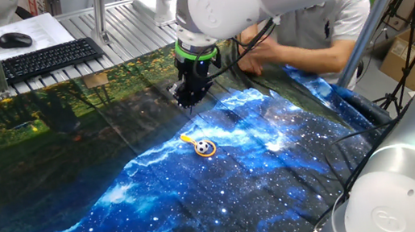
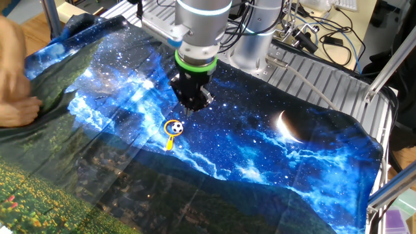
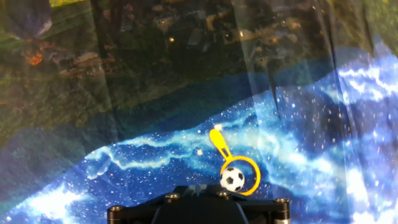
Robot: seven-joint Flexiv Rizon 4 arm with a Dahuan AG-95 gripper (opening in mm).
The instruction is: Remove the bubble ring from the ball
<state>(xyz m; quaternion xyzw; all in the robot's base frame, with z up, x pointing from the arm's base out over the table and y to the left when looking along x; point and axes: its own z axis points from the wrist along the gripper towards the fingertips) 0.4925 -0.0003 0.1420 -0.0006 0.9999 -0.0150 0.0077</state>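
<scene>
The bubble ring (image 1: 189, 140) is a small orange-yellow hoop with a short handle, lying flat on the blue galaxy cloth (image 1: 241, 184). The ball (image 1: 205, 146), white with black patches, sits inside the hoop. Both also show in the other fixed view, ring (image 2: 170, 142) and ball (image 2: 175, 127), and in the hand view, ring (image 3: 219, 143) and ball (image 3: 232, 179). My gripper (image 1: 191, 100) hangs above the cloth just behind the ring, apart from it, its fingers together and empty. In the hand view only the black gripper body shows at the bottom edge.
A person's arm (image 1: 304, 52) rests on the cloth's far edge, and a hand (image 2: 16, 104) shows at the left in the other fixed view. A keyboard (image 1: 49, 58) and mouse (image 1: 14, 39) lie behind the cloth. A second arm's base (image 1: 396, 187) stands at the front right.
</scene>
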